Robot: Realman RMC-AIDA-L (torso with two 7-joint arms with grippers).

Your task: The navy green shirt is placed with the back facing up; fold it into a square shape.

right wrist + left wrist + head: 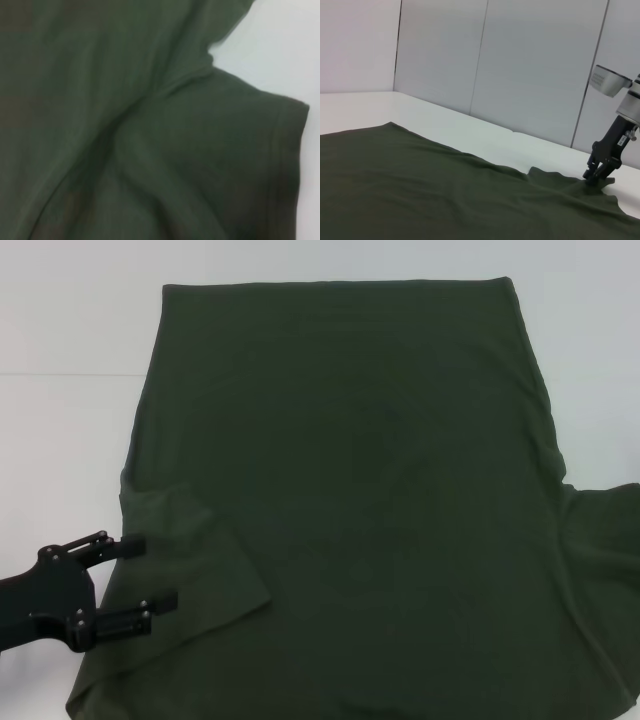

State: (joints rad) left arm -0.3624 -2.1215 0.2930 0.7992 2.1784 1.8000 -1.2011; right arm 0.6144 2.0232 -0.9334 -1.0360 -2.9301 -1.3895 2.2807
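A white surface [60,440] carries the navy green shirt [350,490], spread nearly flat with its plain back up and filling most of the head view. Its left sleeve [185,560] is already folded inward over the body; the right sleeve [600,530] lies outward, so most folding appears left to do. The left end effector [140,580] sits at the left sleeve's edge, fingers apart and released. In the left wrist view, the right end effector [594,175] is half open, closing on the right sleeve.

Navy green shirt [350,490] flat on table [60,440], left pincer [155,575] at its left sleeve.
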